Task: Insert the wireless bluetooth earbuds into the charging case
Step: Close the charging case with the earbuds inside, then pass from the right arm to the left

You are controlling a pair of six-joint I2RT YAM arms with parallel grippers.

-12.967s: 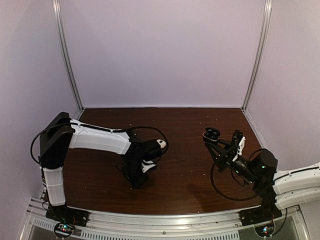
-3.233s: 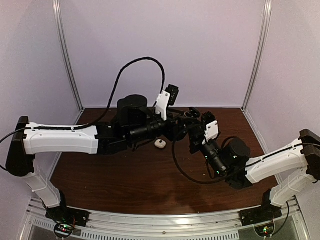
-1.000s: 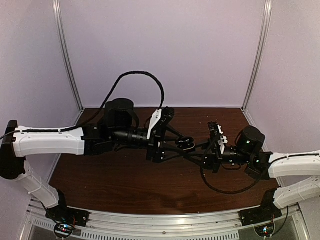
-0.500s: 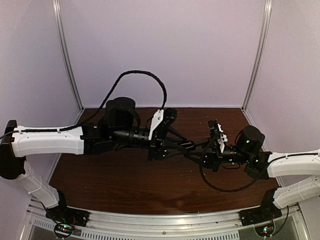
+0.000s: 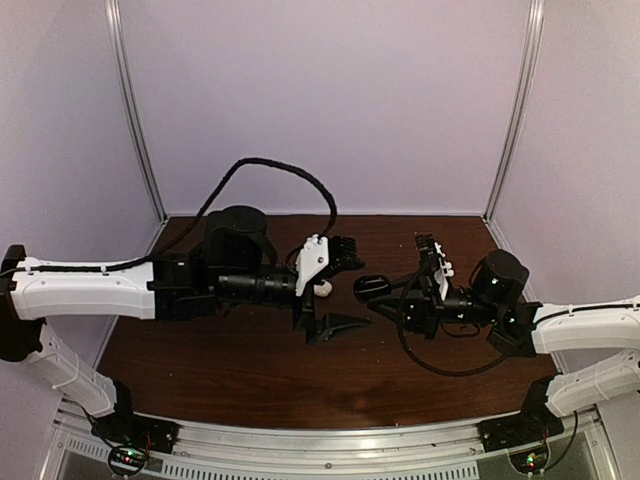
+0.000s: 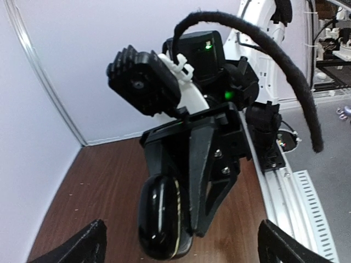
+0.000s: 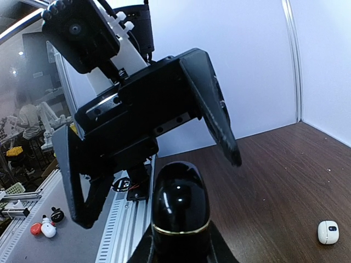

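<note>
The charging case [image 5: 371, 288] is a glossy black egg shape with a thin gold seam, closed, held above the table. My right gripper [image 5: 384, 297] is shut on its lower end; the right wrist view shows the case [image 7: 180, 197] rising from between the fingers. My left gripper [image 5: 360, 288] faces it from the left, jaws spread wide, touching nothing. In the left wrist view the case [image 6: 159, 213] hangs ahead of the two far-apart fingertips [image 6: 90, 241]. The earbuds are out of view.
A small white rounded case [image 5: 322, 289] lies on the brown table [image 5: 230, 350] under the left wrist, also seen at the right wrist view's lower right as the white case [image 7: 328, 232]. Purple walls enclose the back and sides. The rail [image 5: 330, 440] runs along the near edge.
My left gripper, which had its jaws closing round the black case, has opened wide and drawn back to the left. The right gripper still holds the case in about the same place.
</note>
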